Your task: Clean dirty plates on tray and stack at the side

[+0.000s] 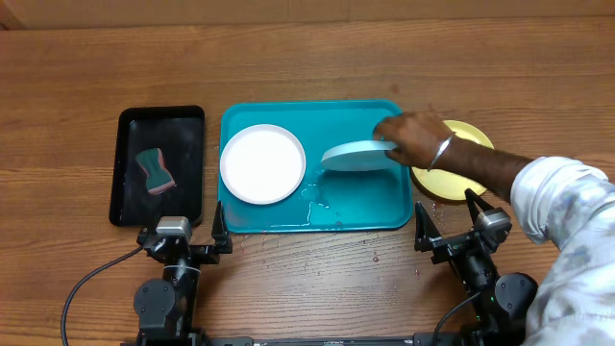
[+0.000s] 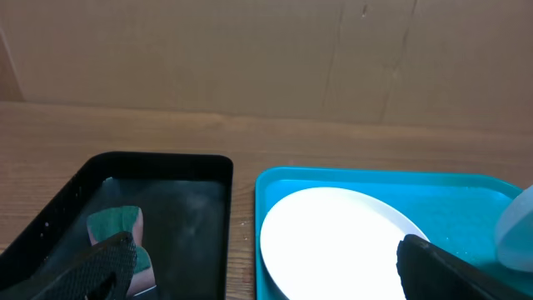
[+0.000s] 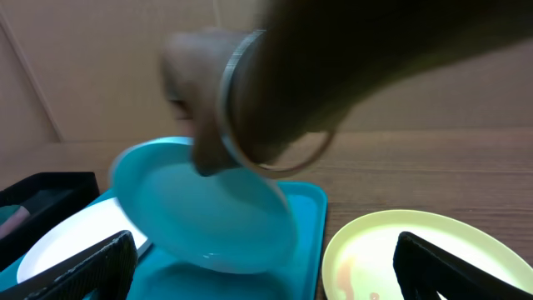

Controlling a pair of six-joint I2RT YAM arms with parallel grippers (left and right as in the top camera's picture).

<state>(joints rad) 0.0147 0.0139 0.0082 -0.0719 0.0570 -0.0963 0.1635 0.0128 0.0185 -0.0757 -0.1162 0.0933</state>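
Stacking not begun: white plate [image 1: 262, 164] lies in tray [image 1: 365, 213] ahead of left gripper [image 1: 181, 229]; hand [image 1: 413, 139] holds blue plate [image 1: 351, 156] tilted above tray; smeared yellow plate [image 1: 437, 185] sits just ahead of right gripper [image 1: 447, 213]. Both grippers apart, empty. Cleaning judged pending; sponge [image 1: 156, 171] lies untouched.

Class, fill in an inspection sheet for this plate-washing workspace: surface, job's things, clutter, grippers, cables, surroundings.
Surface: wooden table, a few drops by the teal tray.
Job's things: teal tray wet; white plate flat in its left half; person's hand holds the pale blue plate tilted above its right half; yellow-green plate on the table right of the tray, faintly smeared.
Clutter: black tray left of the teal one, sponge inside.
Grippers: left gripper and right gripper open, empty, at the near edge.
Cables: a cable trails from each arm.
Surroundings: brown wall behind the table.
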